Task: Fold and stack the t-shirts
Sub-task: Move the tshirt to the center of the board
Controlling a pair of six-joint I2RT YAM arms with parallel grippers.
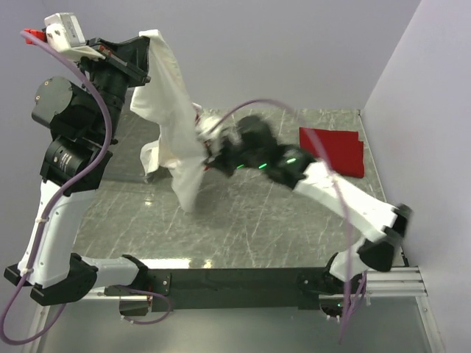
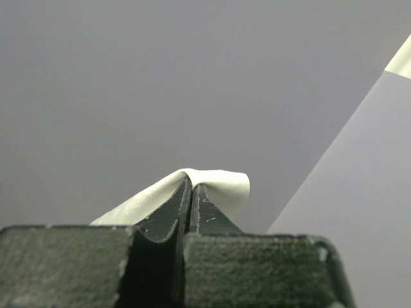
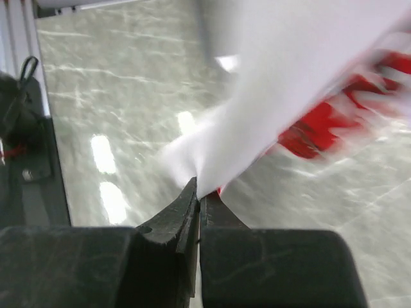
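Top external view: the left pincer (image 1: 141,45) is clamped on an edge of the white t-shirt (image 1: 173,125) and holds it high above the table (image 1: 250,220), so the cloth hangs twisted and bunched. The right pincer (image 1: 211,158) is closed on the same shirt lower down, beside the red print — its wrist view shows the jaws pinched on a white fold. The red t-shirt (image 1: 335,151) lies folded flat at the far right of the table, well apart.

To do this step well, I judge the two grips should draw apart sideways until the cloth between them is taut, then lower the shirt flat before any fold.

Hard to make out:
- Which edge or corner each pincer has.
- Whether the hanging end touches the table.
- The right wrist view is blurred, and the left wrist view shows only a small fold against the wall.
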